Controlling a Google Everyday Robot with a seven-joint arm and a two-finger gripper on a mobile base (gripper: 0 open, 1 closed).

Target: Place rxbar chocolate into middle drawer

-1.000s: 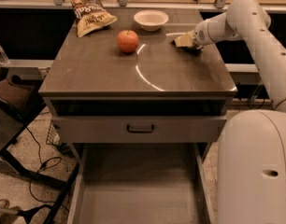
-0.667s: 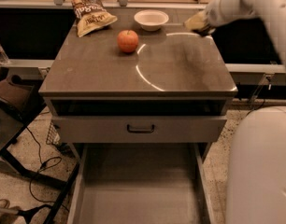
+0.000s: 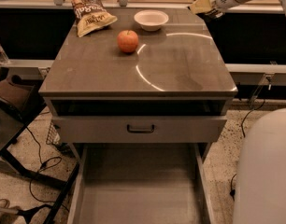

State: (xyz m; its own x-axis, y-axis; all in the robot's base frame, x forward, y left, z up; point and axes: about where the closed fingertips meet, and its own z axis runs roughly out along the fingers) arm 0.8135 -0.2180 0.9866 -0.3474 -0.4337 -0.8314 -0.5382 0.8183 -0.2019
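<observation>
Gripper [image 3: 204, 7] at 1 o'clock of table [image 3: 180, 73]; whether closed, cannot tell. Bar unseen; likely light, flat, slick: pinch mid-length. Drawer [image 3: 138, 192] open, 6 o'clock.

Apple [image 3: 127, 41], white bowl [image 3: 151, 19], tan snack bag [image 3: 90, 13] on tabletop [image 3: 180, 69]

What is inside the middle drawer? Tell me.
Only bare grey floor shows in the middle drawer; its near end runs out of view. The gripper is at the far right corner of the table.
</observation>
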